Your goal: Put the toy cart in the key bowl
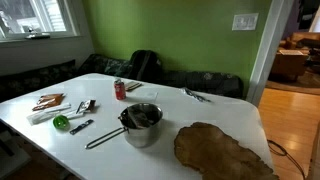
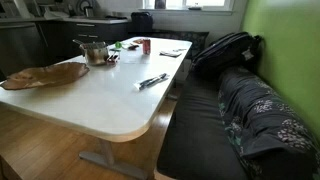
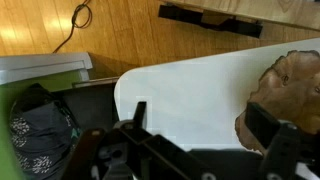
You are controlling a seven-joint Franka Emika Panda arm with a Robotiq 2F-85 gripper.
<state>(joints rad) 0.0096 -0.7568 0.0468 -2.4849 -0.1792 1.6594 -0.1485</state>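
Observation:
The key bowl, a wide brown dish with a wavy edge, lies on the white table near one end. It also shows in the other exterior view and at the right edge of the wrist view. A small reddish thing lies at the table's opposite end and may be the toy cart, but it is too small to tell. My gripper shows in the wrist view and at the top right edge of the first exterior view. It is open and empty, high above the table's end, with one finger over the bowl's edge.
A steel pot with a long handle stands beside the bowl. A red can, a green object and several small tools lie on the table. A dark bench with bags runs along the table.

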